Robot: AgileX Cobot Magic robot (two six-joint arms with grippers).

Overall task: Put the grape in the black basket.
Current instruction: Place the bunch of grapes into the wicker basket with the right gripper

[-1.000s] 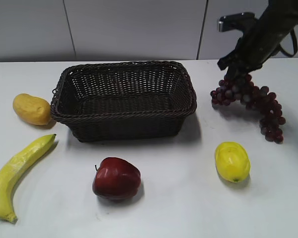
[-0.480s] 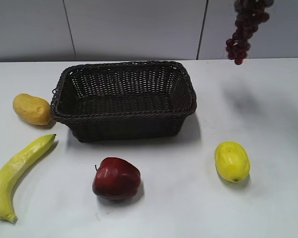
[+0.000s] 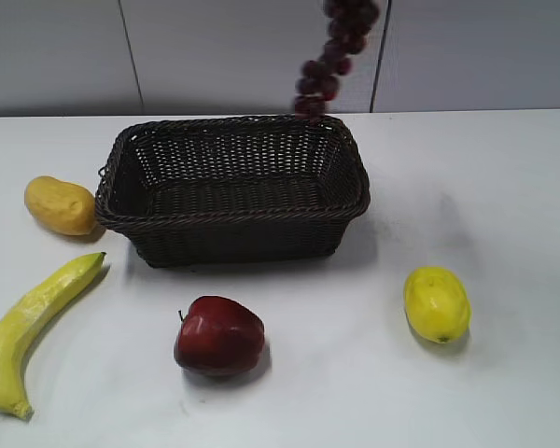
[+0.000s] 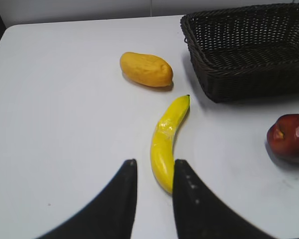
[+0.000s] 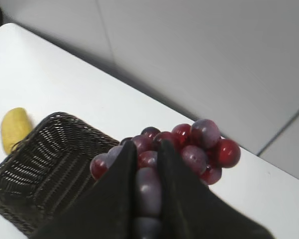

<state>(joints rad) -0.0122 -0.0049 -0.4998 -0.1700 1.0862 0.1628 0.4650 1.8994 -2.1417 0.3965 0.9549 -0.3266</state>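
While the right gripper (image 5: 145,164) is clamped on the grape (image 3: 331,58) (left gripper (image 4: 152,172) idle, fingers apart), carry it toward seven o'clock over the black basket (image 3: 233,217) centre, then lower before releasing.

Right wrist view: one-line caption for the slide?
Right gripper holds the grape bunch in the air, black basket on the table below.

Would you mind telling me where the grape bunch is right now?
In the exterior view the grape hangs in the air above the black basket's back right corner; the right gripper holds it.
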